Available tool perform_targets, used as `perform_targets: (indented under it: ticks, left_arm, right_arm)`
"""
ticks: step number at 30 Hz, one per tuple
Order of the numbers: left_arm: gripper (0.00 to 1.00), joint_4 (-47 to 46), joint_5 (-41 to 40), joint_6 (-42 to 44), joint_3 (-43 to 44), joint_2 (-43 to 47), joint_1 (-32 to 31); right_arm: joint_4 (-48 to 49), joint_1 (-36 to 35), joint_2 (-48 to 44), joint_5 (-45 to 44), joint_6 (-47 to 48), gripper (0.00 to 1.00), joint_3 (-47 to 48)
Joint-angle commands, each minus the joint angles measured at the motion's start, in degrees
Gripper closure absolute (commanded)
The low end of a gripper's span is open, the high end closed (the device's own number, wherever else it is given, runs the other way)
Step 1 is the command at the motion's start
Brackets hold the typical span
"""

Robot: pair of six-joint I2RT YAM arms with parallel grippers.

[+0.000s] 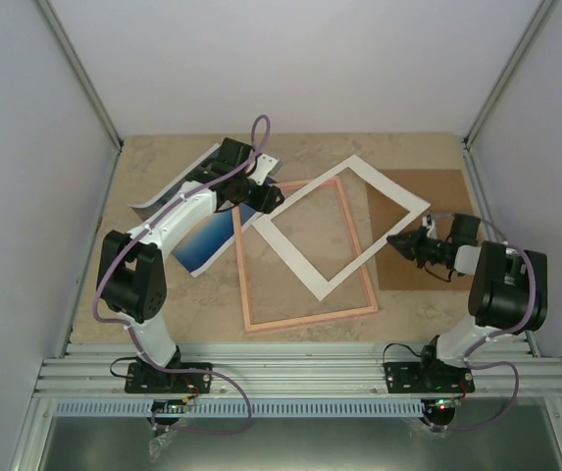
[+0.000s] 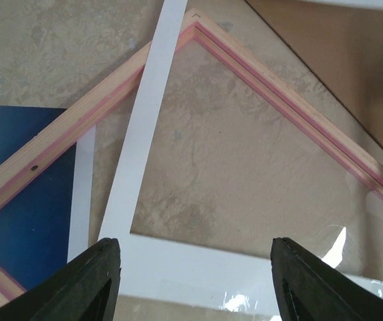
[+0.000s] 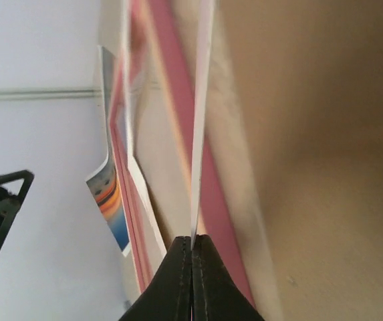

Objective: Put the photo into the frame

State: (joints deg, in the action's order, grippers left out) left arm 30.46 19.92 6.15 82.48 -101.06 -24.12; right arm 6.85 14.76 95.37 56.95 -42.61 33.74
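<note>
The pink frame (image 1: 310,316) lies flat mid-table. A white mat border (image 1: 288,258) lies tilted across it. The photo (image 1: 202,245) lies left of the frame, its blue part showing and its far end curled up under my left arm. My left gripper (image 1: 266,199) is open and empty, hovering over the mat's left corner (image 2: 144,134), with the frame's corner (image 2: 278,93) and the photo (image 2: 24,200) ahead. My right gripper (image 1: 398,241) is shut on the mat's right edge (image 3: 201,134), and the fingertips (image 3: 192,244) pinch it edge-on. The photo (image 3: 111,207) shows beyond.
A brown cardboard sheet (image 1: 437,196) lies at the right under my right gripper and shows in the left wrist view (image 2: 338,60). White walls enclose the table on three sides. A shiny clear film (image 2: 338,247) glints near the mat.
</note>
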Motion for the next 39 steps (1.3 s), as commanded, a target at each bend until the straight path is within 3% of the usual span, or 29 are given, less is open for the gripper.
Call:
perform_targets:
  ticks: [1,12,20,25,31,39]
  left_arm:
    - [0.35,-1.45,-2.29,0.21,-0.67,3.43,-0.31]
    - [0.26,-3.32,-17.37,-1.56,-0.96,12.1,1.68]
    - [0.22,-6.88,-9.01,-11.69,-0.54,18.11,20.71]
    - [0.2,-8.95,-11.33,-11.75,-3.31,23.88,23.94]
    - [0.19,-8.82,-12.58,-13.18,-3.6,24.56,28.41]
    - [0.2,-9.5,-10.54,-13.01,-4.74,23.83,28.92]
  right_arm:
    - [-9.37,0.18,-4.41,3.74,12.03,0.99,8.15]
    - [-28.48,-4.91,-16.22,13.36,36.5,0.99,23.3]
    - [-32.93,-19.16,-23.31,17.22,44.51,0.99,35.55]
    - [-34.08,-27.35,-24.81,17.62,44.64,1.0,39.71]
    - [-39.59,-34.57,-22.54,18.44,46.11,0.99,40.41]
    - [-62.12,-36.3,-6.27,7.65,63.42,1.0,45.52]
